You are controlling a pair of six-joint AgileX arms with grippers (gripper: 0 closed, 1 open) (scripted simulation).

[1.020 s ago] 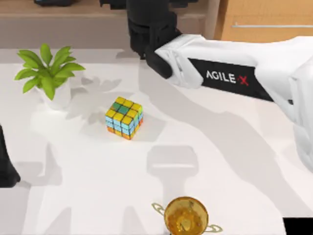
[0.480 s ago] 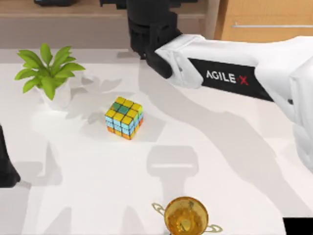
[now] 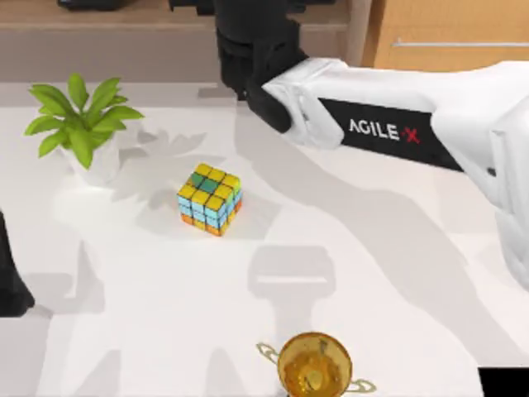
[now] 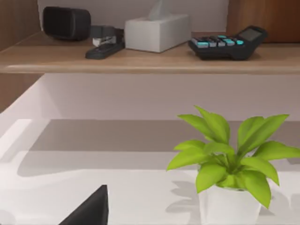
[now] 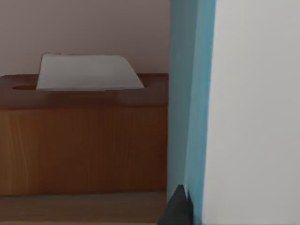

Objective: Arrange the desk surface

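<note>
White and smooth, the desk surface [image 3: 149,331] spreads broadly around the colourful cube [image 3: 210,199]. Beyond the cube, the right gripper [image 3: 248,50] reaches over the wooden shelf [image 3: 99,16]; its fingers' state I cannot tell.

Clearance on the desk surface [image 3: 388,281]: open middle and right, obstacles left, centre and near edge

Potted plant [image 3: 81,128] stands at far left; cube [image 3: 210,199] sits near centre, apart from the plant with a passable gap between; gold trophy cup [image 3: 314,364] at the near edge, well apart from the cube. Right arm [image 3: 388,124] spans the far right, its black wrist end at the shelf [image 4: 140,58], blocking overhead passage there. Shelf top crowded: stapler [image 4: 104,44], tissue box [image 4: 157,32], calculator [image 4: 228,43]. Dark shape at left edge, probably left arm [image 3: 10,281]
</note>
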